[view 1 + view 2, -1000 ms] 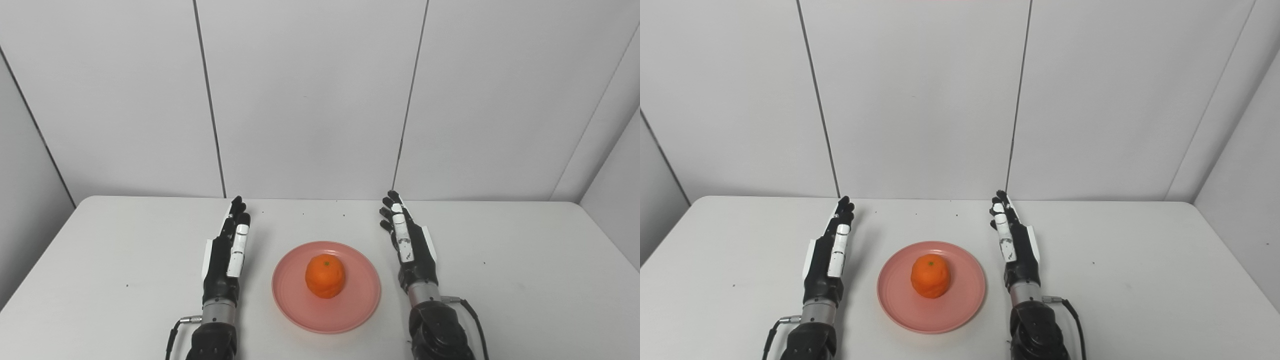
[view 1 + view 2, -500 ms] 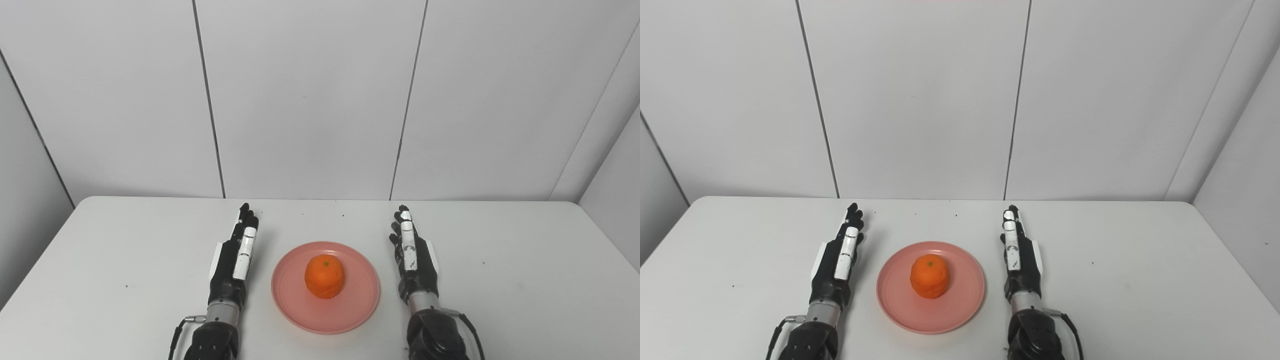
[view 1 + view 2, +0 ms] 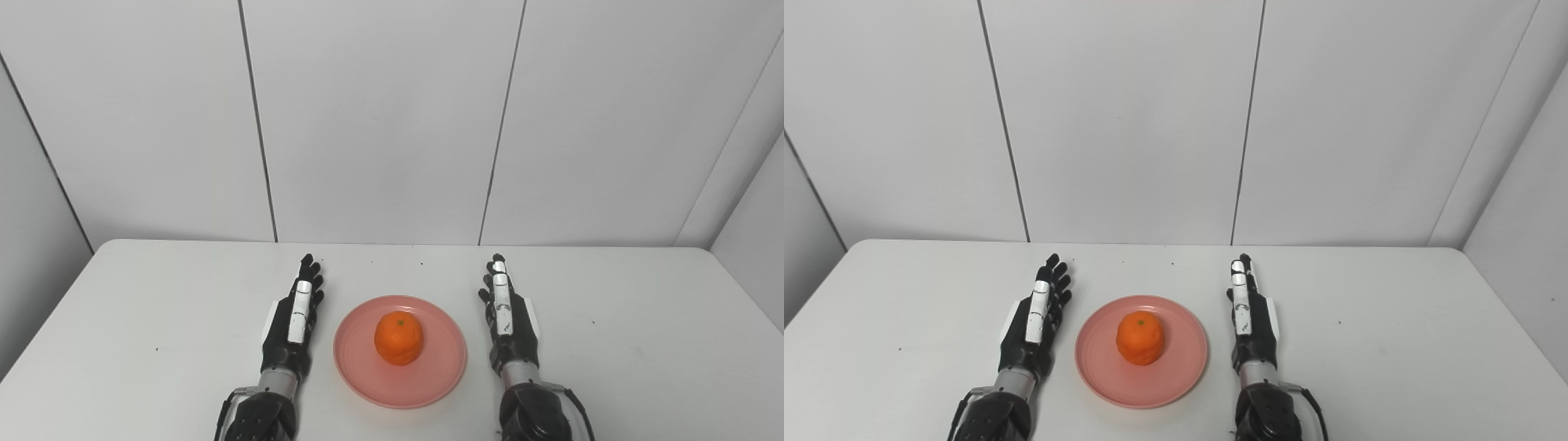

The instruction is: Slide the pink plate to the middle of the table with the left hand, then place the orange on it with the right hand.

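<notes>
Now we see the orange (image 3: 399, 337) resting on the pink plate (image 3: 429, 386) mid-table (image 3: 122, 318). Left robot hand (image 3: 293, 318) and right robot hand (image 3: 508, 315) flank the plate, both released, fingers extended forward, grasping nothing.

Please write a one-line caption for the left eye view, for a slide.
Orange resting on the pink plate at mid-table, flanked by the open left hand and open right hand.

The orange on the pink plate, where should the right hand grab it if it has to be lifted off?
Around the orange's rounded sides, coming from above right. It sits stem up mid-plate, sides clear; the open right hand waits there.
</notes>
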